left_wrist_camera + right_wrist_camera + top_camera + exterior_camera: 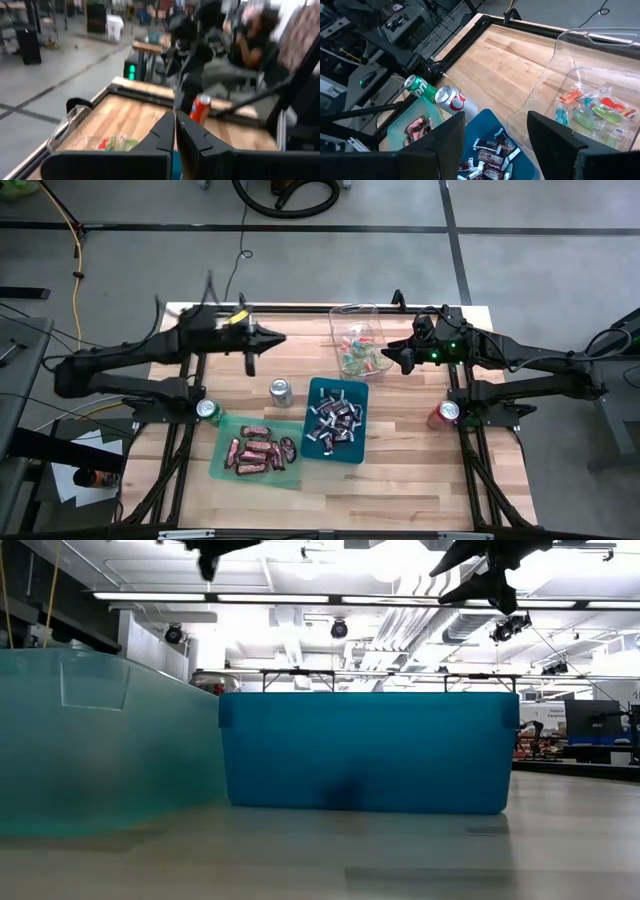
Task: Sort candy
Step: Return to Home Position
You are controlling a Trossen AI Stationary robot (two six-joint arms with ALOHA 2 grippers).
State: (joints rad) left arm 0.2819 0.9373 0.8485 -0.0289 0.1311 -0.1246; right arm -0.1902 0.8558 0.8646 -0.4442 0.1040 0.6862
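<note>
Hovering high above light wooden table, two dark arms. Over table's left side, left gripper, fingers seemingly pressed together, though view blurred. Just beside clear plastic tub, right gripper, fingers half open. In shallow green tray, red-brown candy bars; in blue bin, dark-silver wrapped pieces; in clear tub, bright red, green, blue sweets.

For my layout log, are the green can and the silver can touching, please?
Apart: the high view shows bare table between the green can and the silver can.
</note>
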